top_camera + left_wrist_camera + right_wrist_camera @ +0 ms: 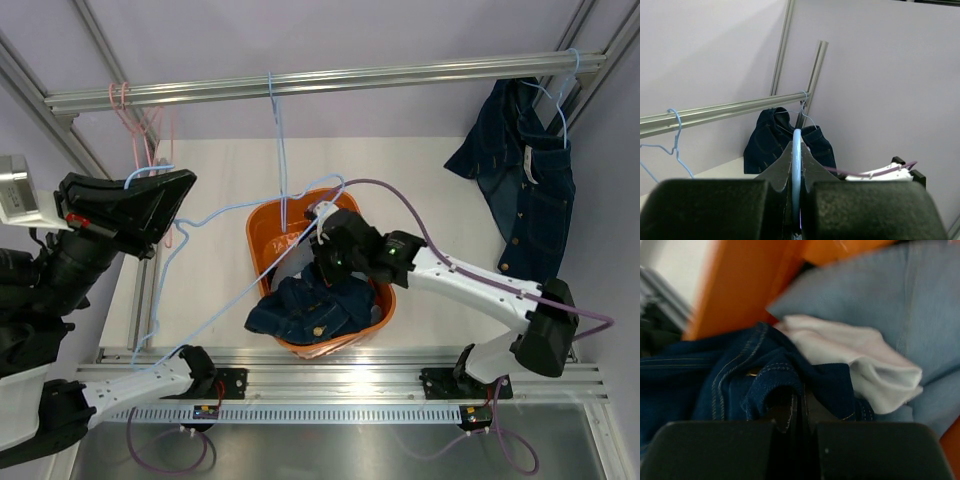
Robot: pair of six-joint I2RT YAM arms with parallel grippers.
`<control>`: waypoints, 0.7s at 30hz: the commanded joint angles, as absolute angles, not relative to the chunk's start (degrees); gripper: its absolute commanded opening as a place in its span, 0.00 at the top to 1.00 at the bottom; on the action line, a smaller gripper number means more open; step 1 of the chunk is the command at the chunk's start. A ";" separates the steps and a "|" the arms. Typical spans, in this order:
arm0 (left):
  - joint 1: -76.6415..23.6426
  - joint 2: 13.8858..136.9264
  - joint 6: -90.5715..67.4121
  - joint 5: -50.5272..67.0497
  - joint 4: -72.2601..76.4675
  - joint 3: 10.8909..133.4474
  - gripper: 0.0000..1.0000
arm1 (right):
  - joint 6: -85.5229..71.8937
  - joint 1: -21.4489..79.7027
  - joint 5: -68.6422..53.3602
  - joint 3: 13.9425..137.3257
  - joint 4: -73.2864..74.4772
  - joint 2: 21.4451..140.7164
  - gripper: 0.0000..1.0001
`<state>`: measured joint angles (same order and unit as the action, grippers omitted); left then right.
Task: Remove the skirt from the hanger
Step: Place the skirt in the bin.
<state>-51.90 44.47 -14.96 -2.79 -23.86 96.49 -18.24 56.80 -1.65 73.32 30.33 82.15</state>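
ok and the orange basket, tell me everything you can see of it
The orange basket is a smooth, plastic-looking tub, upright on the pale table, toward its near edge. A dark-blue denim garment with brass-coloured buttons spills over its near rim; light-blue fabric and a white piece lie inside. The right gripper reaches in, shut on the dark denim.

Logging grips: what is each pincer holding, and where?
Left pincer clamps a light-blue wire hanger near its hook. Right pincer seems to pinch a fold of the dark denim garment.
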 commanded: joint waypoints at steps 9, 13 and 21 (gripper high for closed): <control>-52.03 50.54 -17.05 -3.25 -29.00 103.54 1.00 | -28.40 56.60 12.57 67.57 34.62 94.36 0.91; -51.94 51.59 -17.93 -3.34 -29.44 103.18 1.00 | -24.88 56.51 8.88 73.55 35.07 105.62 0.83; -52.03 57.57 -16.26 -4.92 -37.70 111.44 1.00 | -28.47 56.43 15.89 71.63 34.00 92.32 0.36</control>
<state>-51.90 55.81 -16.95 -3.51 -35.33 108.40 -26.81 56.45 10.02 75.31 26.35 101.03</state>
